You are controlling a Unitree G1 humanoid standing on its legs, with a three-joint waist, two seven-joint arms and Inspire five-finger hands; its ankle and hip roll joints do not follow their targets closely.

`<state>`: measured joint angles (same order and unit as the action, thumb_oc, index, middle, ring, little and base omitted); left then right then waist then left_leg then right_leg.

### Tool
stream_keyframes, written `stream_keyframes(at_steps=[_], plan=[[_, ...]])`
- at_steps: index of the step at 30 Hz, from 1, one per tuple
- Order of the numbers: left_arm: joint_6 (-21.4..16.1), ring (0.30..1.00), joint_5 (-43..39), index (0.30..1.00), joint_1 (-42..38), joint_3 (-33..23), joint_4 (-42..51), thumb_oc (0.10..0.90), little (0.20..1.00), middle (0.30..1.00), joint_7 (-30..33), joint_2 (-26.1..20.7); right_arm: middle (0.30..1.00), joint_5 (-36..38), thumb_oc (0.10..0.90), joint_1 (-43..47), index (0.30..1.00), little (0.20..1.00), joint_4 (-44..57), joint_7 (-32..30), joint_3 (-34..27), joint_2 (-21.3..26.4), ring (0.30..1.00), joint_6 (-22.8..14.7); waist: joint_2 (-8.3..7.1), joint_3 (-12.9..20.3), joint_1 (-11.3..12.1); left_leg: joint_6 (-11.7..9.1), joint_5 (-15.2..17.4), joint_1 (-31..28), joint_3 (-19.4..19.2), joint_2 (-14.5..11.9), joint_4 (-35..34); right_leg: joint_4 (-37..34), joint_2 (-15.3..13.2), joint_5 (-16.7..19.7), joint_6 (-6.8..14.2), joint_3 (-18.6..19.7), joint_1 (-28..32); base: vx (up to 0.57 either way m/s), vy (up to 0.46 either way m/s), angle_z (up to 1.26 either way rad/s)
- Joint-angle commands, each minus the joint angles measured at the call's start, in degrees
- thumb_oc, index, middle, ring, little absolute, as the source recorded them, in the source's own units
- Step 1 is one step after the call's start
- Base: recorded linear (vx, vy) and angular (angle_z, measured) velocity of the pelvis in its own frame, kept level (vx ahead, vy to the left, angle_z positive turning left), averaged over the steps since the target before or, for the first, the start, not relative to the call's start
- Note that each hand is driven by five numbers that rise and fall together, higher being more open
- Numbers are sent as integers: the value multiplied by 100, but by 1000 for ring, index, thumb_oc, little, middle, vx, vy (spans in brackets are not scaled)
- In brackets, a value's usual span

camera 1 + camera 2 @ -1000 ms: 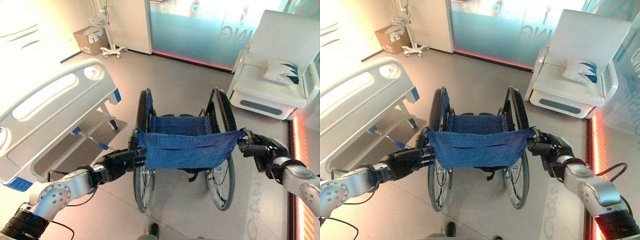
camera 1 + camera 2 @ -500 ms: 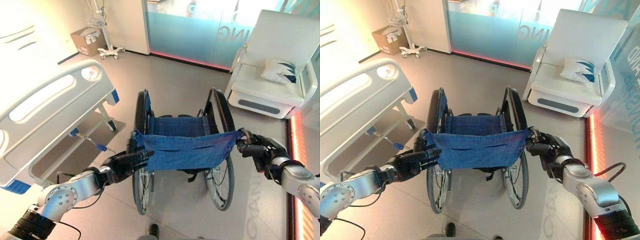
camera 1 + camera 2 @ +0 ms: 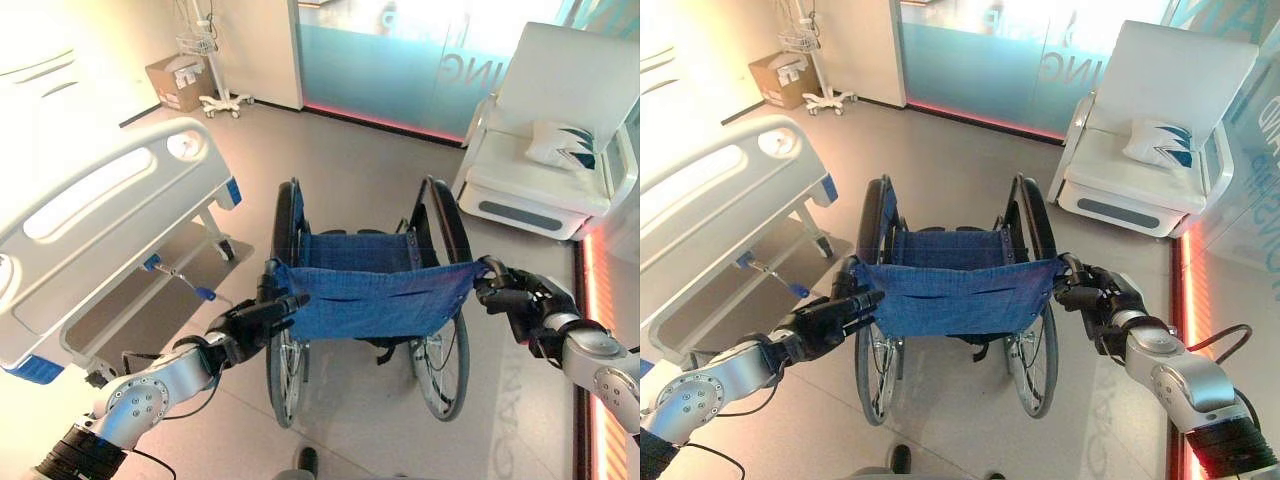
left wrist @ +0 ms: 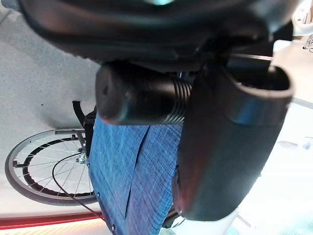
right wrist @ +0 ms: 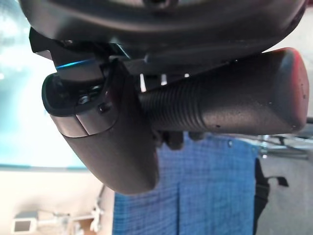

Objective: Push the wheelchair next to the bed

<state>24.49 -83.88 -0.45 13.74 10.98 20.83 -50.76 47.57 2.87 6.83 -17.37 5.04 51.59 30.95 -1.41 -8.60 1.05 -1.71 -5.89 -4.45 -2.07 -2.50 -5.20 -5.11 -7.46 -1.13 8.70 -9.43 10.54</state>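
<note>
The wheelchair, with a blue cloth back and seat and black wheels, stands in the middle of the floor, facing away from me. The white hospital bed lies to its left, its footboard about a wheel's width off. My left hand is at the left push handle; in the left wrist view the ribbed black grip lies under the palm with the fingers spread wide open. My right hand is shut on the right push handle.
A white armchair with a patterned cushion stands at the back right. A cardboard box and a wheeled stand sit by the far wall, beside a glass partition. Bare floor lies between bed and wheelchair.
My left forearm has swung in closer to the wheelchair, and the left hand's fingers have opened at its handle. The wheelchair and right hand have hardly shifted.
</note>
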Motion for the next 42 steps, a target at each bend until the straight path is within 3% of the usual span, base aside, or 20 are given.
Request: stream_keyframes(at_steps=[1,3,12,42], plan=[[-1550,771,-355,771,-1269,-612,417,714,771,771,-495,470,300,-56,400,11,300,300,176,412,468,161,300,-107,154,191,-207,-168,310,-260,-73,-169,20,11,32,316,-82,-53,-179,0,0,0],[-1823,300,-343,300,-1305,-542,566,400,300,300,-717,588,300,-108,400,-21,300,300,177,419,479,84,300,-120,145,183,-219,-164,320,-267,-76,-169,20,11,32,314,-84,-47,-178,0,0,0],[-2234,300,-232,300,-1497,-525,1233,400,300,300,-654,781,300,-174,400,-126,300,300,245,502,445,-40,300,-60,107,141,-258,-164,344,-305,-65,-160,20,11,57,300,-101,11,-150,3,-4,-3],[-2020,300,-178,300,-1188,-803,1307,400,300,300,-613,861,300,-129,400,-424,300,300,220,571,312,-27,300,-132,119,200,-239,-208,343,-393,-72,-184,20,11,98,250,-74,-88,-57,1,-3,0]])
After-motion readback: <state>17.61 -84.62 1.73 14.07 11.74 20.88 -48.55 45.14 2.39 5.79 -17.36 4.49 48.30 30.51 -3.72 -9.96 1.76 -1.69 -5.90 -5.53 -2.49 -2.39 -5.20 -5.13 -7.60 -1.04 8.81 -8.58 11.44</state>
